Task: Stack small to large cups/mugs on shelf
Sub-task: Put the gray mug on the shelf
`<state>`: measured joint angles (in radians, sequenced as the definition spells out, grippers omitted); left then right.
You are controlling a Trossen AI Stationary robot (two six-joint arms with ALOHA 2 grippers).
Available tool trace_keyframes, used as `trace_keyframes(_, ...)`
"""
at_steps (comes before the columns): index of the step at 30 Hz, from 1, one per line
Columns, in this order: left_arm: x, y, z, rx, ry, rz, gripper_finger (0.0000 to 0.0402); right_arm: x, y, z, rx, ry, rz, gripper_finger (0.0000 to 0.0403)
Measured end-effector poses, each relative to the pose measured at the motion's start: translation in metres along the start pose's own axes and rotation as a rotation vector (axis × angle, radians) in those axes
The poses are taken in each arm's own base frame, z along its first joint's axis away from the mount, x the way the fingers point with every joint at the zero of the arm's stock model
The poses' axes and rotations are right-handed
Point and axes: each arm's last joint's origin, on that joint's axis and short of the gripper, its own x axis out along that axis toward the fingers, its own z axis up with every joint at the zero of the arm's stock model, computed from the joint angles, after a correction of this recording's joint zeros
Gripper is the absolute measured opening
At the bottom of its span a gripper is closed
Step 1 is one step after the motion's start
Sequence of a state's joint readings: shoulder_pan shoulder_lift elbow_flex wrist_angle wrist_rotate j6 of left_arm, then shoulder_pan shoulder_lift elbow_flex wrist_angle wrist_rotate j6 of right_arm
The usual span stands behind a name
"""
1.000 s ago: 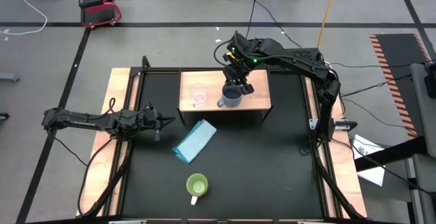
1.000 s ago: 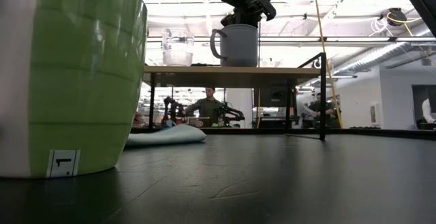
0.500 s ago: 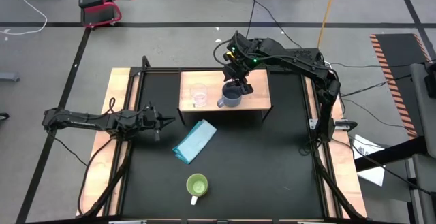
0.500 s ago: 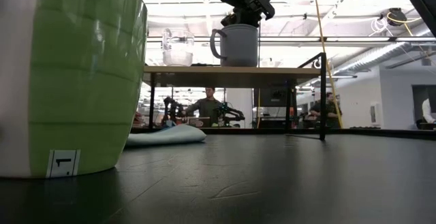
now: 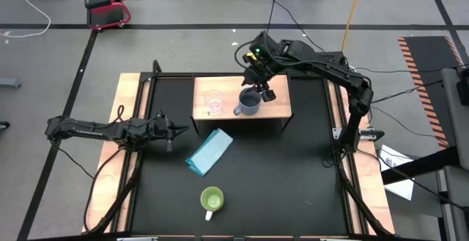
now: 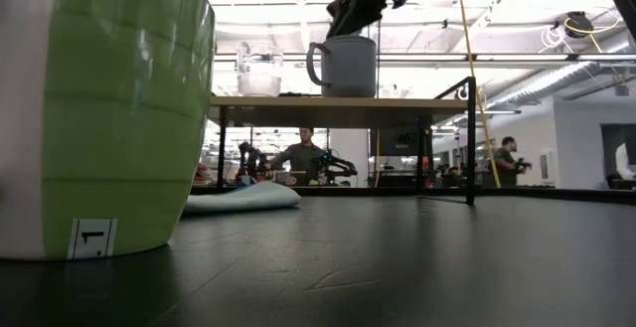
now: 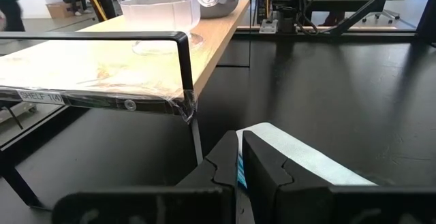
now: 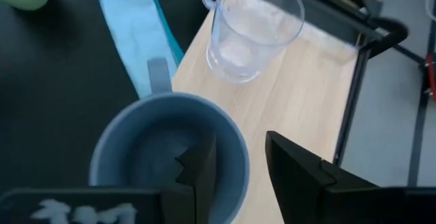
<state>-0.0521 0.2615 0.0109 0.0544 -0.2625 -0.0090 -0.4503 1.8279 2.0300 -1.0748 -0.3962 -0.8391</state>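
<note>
A wooden shelf [image 5: 275,109] carries a glass cup [image 5: 213,102] beside a grey mug [image 5: 249,104]. The right gripper [image 5: 262,90] is held above the mug, fingers parted and empty. The green mug [image 5: 211,199] (near edge) is seen on the table [image 5: 293,175]. The left gripper [image 5: 173,130] is parked, fingers nearly closed

- Grey concrete floor [image 5: 58,65], marked with black tape lines around the table.
- Red-and-black chair, on the floor beyond the table's far left corner.
- Orange-and-black striped hazard strip [image 5: 421,80], on the floor at the right.
- Yellow cable [image 5: 353,3], running across the far floor.
- Bright white ceiling lights [image 6: 268,14], above an open workshop.
- People [image 6: 298,156] at distant workbenches.
</note>
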Motion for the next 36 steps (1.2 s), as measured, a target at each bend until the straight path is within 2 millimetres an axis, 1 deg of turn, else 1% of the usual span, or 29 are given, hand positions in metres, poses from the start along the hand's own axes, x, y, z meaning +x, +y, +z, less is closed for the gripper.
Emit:
trace_keyframes(4, 0.0, 0.0, 0.0, -0.003, 0.0, 0.0, 0.0026, -0.015, 0.007, 0.006, 0.036, -0.021, -0.016, 0.0119)
trace_keyframes(6, 0.0, 0.0, 0.0, -0.004, 0.0, 0.0, 0.0026, -0.02, 0.013, 0.006, 0.053, -0.011, 0.002, 0.011)
trace_keyframes(8, 0.0, 0.0, 0.0, -0.004, 0.001, 0.0, 0.0026, -0.022, 0.022, 0.006, 0.061, 0.017, 0.05, 0.0089)
trace_keyframes(11, 0.0, 0.0, 0.0, -0.007, 0.003, 0.0, 0.0026, -0.024, 0.038, 0.012, 0.026, 0.011, 0.153, 0.0038)
trace_keyframes(12, 0.0, 0.0, 0.0, -0.009, 0.004, 0.0, 0.0026, -0.025, 0.044, 0.015, 0.011, 0.002, 0.182, 0.002)
trace_keyframes(13, 0.0, 0.0, 0.0, -0.011, 0.004, -0.001, 0.0026, -0.024, 0.05, 0.018, -0.003, -0.008, 0.209, 0.001)
trace_keyframes(17, 0.0, 0.0, -0.001, -0.011, 0.008, -0.001, 0.0026, -0.012, 0.085, 0.031, -0.068, -0.02, 0.288, 0.0004)
trace_keyframes(20, 0.0, 0.0, -0.001, -0.016, 0.008, -0.001, 0.0026, -0.001, 0.118, 0.032, -0.118, 0.006, 0.361, 0.0002)
trace_keyframes(24, 0.0, 0.0, -0.001, -0.014, 0.009, -0.002, 0.0026, 0.005, 0.162, 0.023, -0.164, 0.04, 0.374, 0.0001)
trace_keyframes(27, 0.0, 0.0, -0.001, -0.013, 0.01, -0.002, 0.0026, 0.003, 0.185, 0.009, -0.152, -0.007, 0.357, 0.0)
trace_keyframes(31, 0.0, 0.0, 0.0, -0.009, 0.007, -0.002, 0.0026, -0.01, 0.205, -0.008, -0.135, -0.1, 0.235, 0.0)
trace_keyframes(36, 0.0, 0.0, 0.0, -0.012, -0.001, -0.002, 0.0026, -0.021, 0.218, -0.034, -0.085, -0.214, 0.153, 0.0)
